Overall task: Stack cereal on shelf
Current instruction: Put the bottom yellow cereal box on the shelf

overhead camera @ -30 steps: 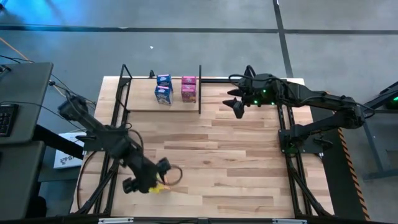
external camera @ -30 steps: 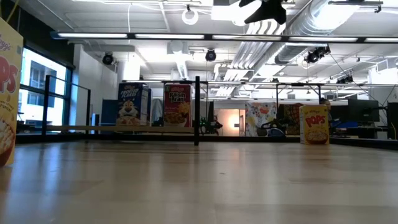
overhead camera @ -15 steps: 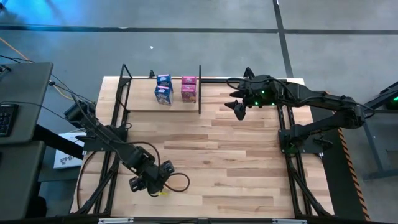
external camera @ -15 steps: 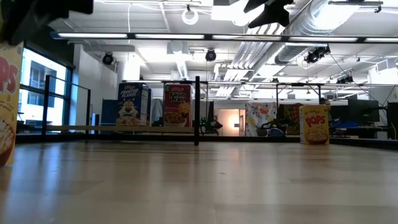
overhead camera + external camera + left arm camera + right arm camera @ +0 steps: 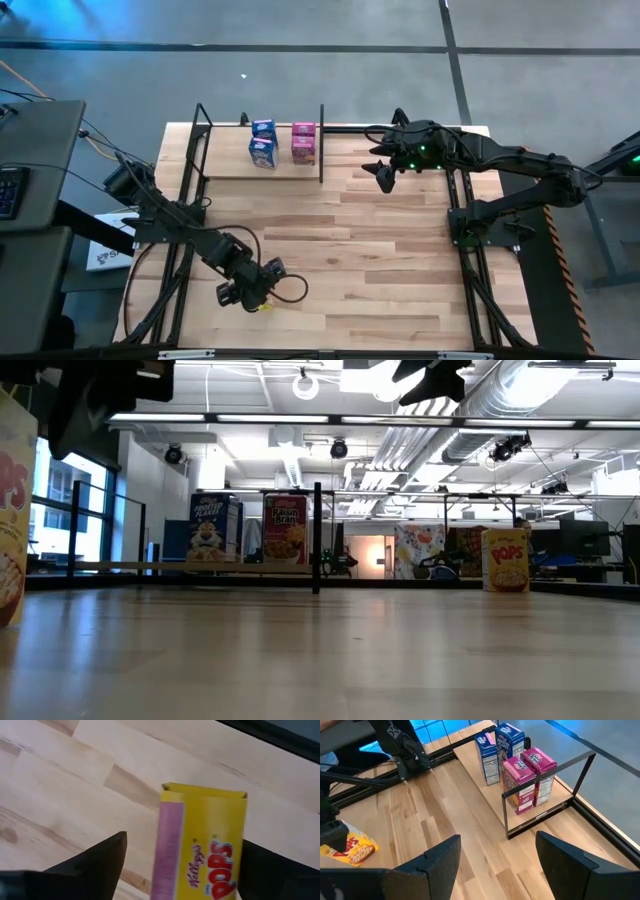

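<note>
A yellow cereal box (image 5: pixel 210 845) stands on the tabletop near the near left corner, and shows large at the left edge of the low view (image 5: pixel 15 510). My left gripper (image 5: pixel 250 292) hangs over it, open and pointing steeply down. One finger (image 5: pixel 100 865) is on each side of the box's top and a gap shows beside it. Two blue boxes (image 5: pixel 263 143) and two pink boxes (image 5: pixel 303 143) stand on the pale shelf board (image 5: pixel 225 165) at the far left. My right gripper (image 5: pixel 383 172) hovers open, high up just right of the shelf.
Black rods and upright posts (image 5: pixel 321 140) frame the shelf. Another yellow cereal box (image 5: pixel 505 560) stands toward the table's far right in the low view. A bare stretch of striped wooden tabletop (image 5: pixel 380 260) lies between the two arms.
My left gripper has come down over the yellow box and drifted a little toward the table's right, staying open. In the low view it now enters the picture at the top left. The box has not moved.
</note>
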